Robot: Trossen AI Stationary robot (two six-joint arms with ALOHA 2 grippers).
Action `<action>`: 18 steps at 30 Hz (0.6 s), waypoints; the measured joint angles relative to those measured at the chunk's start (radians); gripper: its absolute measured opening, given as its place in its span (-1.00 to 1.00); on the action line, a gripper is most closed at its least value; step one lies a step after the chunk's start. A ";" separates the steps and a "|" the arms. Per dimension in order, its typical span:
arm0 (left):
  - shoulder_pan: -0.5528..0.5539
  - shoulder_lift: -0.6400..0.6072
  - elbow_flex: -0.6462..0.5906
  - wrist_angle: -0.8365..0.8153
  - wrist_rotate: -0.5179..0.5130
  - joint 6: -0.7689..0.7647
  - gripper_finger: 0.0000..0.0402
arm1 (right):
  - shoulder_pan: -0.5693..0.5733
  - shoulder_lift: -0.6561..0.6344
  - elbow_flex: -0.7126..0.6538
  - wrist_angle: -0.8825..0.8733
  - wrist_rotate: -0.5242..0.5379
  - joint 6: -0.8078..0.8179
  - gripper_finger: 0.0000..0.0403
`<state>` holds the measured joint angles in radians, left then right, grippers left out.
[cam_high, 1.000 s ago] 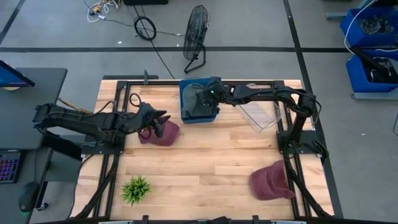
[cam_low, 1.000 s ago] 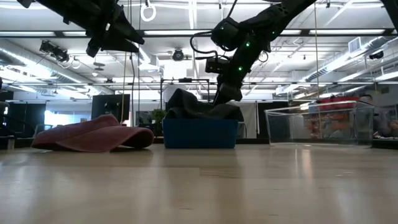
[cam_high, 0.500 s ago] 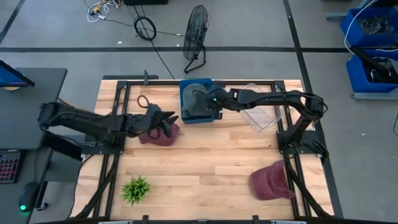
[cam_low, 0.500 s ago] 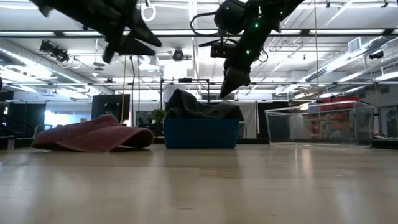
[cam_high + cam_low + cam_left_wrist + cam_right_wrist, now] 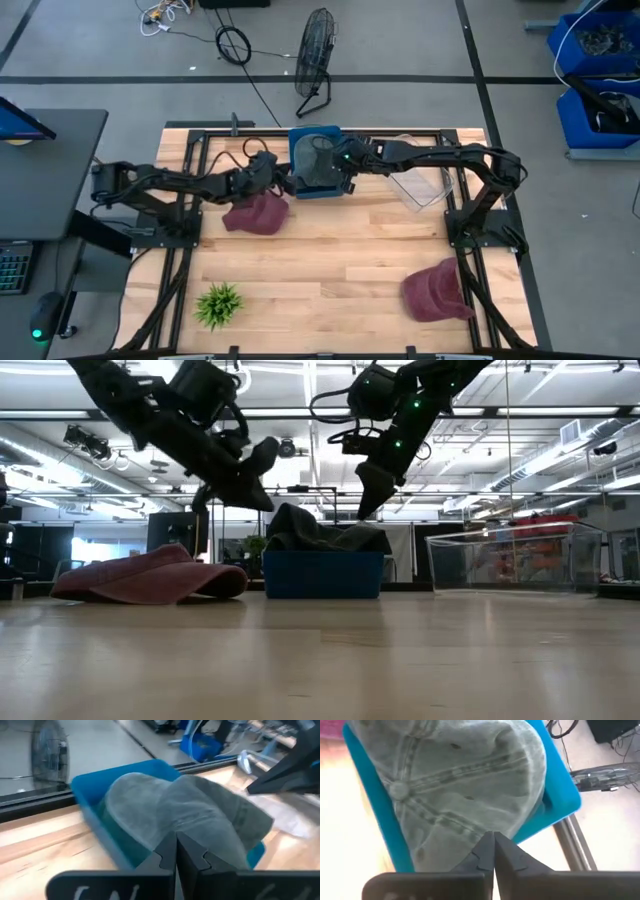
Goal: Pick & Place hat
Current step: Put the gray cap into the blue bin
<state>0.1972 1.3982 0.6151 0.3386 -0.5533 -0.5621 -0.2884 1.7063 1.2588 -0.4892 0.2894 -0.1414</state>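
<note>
- Grey hat [image 5: 318,163] sits in the blue bin [image 5: 298,187] near the middle of the worktop's [image 5: 330,260] far edge; it fills the bin and bulges above the rim
- Low view: hat [image 5: 320,530] heaps above the bin [image 5: 322,574] walls
- Left end effector [image 5: 278,172] is just beside the bin's left wall, above the far edge of the maroon hat [image 5: 256,214]; fingers pressed together, holding nothing, as the left wrist view shows [image 5: 176,851]
- Left wrist view: closed fingertips point at the grey hat [image 5: 185,815] in the bin [image 5: 95,815]
- Right end effector [image 5: 345,160] hovers over the right part of the bin, above the grey hat; fingers pressed together, nothing pinched [image 5: 493,851]
- Right wrist view: grey hat [image 5: 465,780] crown with its top button and seams lies directly beneath the tips, bin [image 5: 560,790] rim around it
- Low view: right end effector [image 5: 372,495] hangs clear above the hat, not touching; left end effector [image 5: 250,480] is up in the air left of the bin
- Maroon hat lies flat on the worktop left of the bin, near it but apart in the low view [image 5: 150,578]
- Second maroon hat [image 5: 436,290] lies near the right edge, towards the near right corner, well apart from both arms
- Clear container [image 5: 420,184] stands right of the bin, under the right arm
- Small green plant [image 5: 218,303] near the near left corner
</note>
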 joint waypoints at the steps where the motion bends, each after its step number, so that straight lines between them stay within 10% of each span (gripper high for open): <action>1: 0.005 0.012 0.001 0.017 0.019 0.004 -0.97 | 0.001 0.001 -0.007 0.005 0.003 0.002 -0.98; 18: 0.062 0.240 0.001 0.213 0.145 -0.059 -0.99 | -0.019 0.015 -0.169 0.366 -0.137 0.067 -0.99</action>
<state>0.2592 1.6383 0.6160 0.5511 -0.4079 -0.6214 -0.3075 1.7217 1.0901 -0.1232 0.1520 -0.0744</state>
